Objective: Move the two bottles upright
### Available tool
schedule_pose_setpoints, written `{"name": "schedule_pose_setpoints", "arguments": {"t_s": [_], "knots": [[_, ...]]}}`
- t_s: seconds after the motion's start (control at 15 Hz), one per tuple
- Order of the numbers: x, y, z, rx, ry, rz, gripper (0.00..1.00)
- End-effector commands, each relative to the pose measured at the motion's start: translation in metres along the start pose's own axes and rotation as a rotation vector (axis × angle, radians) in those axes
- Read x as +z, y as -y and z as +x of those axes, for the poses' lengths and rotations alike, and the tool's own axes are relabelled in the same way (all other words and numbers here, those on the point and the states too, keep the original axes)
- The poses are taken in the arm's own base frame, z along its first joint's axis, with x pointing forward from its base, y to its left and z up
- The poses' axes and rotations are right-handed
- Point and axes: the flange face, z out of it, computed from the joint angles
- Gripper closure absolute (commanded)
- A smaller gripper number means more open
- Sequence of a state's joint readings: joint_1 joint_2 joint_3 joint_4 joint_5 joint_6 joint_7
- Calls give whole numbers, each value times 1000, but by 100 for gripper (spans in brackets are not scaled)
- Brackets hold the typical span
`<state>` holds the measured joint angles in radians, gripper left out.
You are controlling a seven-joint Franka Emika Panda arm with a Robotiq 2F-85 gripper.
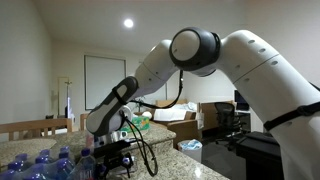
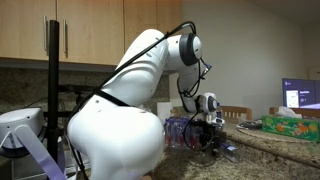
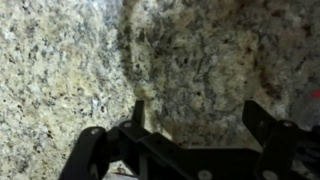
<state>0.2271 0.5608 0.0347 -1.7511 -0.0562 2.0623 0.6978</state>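
Speckled granite bench [image 3: 60,60] lies under the claw [image 3: 175,125], jaws spread wide, gripping nothing. Clear blue-capped bottles [image 1: 42,160] bunch just beside it; the task's two cannot be singled out.

In the wrist view the fingers [image 3: 90,152] were cut off by the bottom edge, so we lost their lower parts. The granite worktop [image 3: 60,60] beyond them was soft and blurred. A reddish speck [image 3: 316,95] at the right edge was too small for us to name. In an exterior view the bunched bottles [image 1: 40,165] ran off the bottom edge, dim and smeared. In an exterior view the arm [image 2: 120,130] hid much of the worktop and part of that bunch. We could not pick out the two bottles from the bunch in any view.
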Motion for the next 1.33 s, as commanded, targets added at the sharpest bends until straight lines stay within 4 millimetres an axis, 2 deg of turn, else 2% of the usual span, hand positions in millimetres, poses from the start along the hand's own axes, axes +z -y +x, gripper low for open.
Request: {"name": "schedule_pose_setpoints", "arguments": {"t_s": [0.0, 0.2, 0.47, 0.87, 1.27], "knots": [[-6, 4, 6, 31, -14, 25, 0], [-19, -3, 21, 93, -102, 109, 0], [-27, 7, 31, 121, -221, 214, 0], [-32, 10, 35, 214, -327, 224, 0], [-30, -7, 42, 327, -352, 174, 0]]}}
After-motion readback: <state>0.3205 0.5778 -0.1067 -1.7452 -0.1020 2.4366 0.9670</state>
